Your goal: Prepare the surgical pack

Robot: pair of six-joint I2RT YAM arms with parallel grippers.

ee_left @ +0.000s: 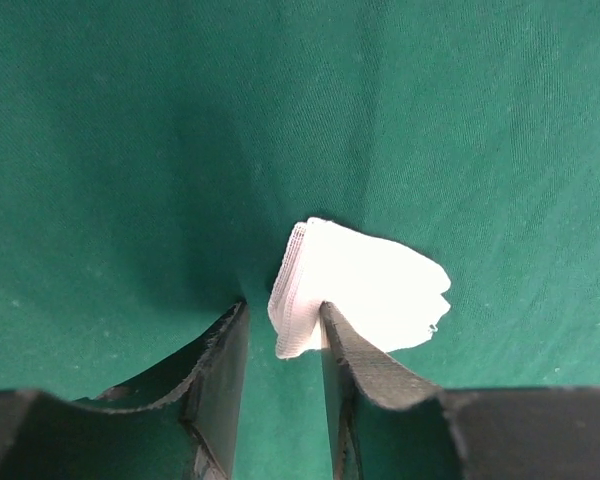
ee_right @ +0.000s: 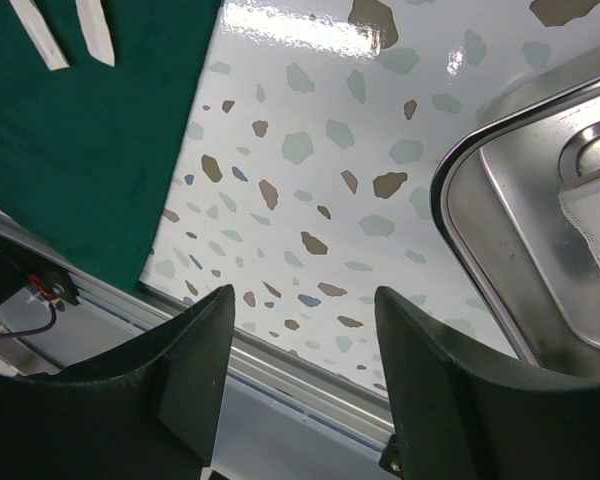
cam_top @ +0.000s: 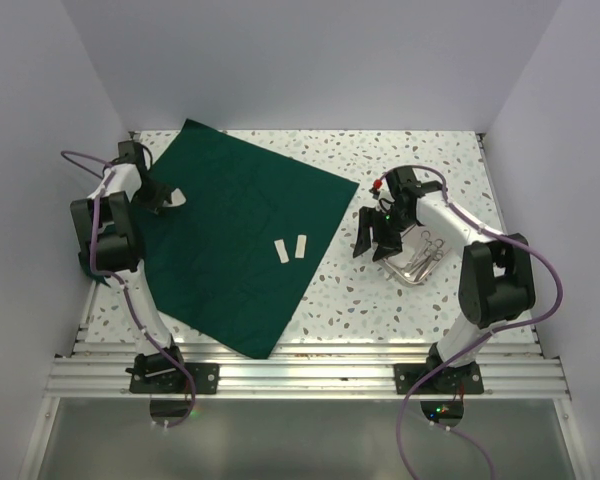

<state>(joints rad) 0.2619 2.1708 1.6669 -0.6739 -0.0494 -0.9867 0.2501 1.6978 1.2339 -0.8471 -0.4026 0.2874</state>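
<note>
The surgical pack's dark green cloth [cam_top: 242,240] lies spread flat on the left half of the table. On it are two white strips [cam_top: 281,252] [cam_top: 301,246]. My left gripper [cam_top: 170,199] is down on the cloth's left edge. Its jaws are apart, and a folded white gauze pad [ee_left: 370,290] pokes in between the tips [ee_left: 285,320], touching the right finger. My right gripper [cam_top: 370,245] hangs open and empty just left of the steel tray [cam_top: 402,272], which holds steel instruments [cam_top: 430,250]. In the right wrist view the open gripper [ee_right: 305,300] has the tray rim [ee_right: 458,190] to its right.
White walls close in the table on three sides. An aluminium rail [cam_top: 300,375] runs along the near edge, with both arm bases on it. Something white and mesh-like [ee_right: 595,225] lies in the tray. Speckled tabletop [cam_top: 350,290] separates the cloth from the tray.
</note>
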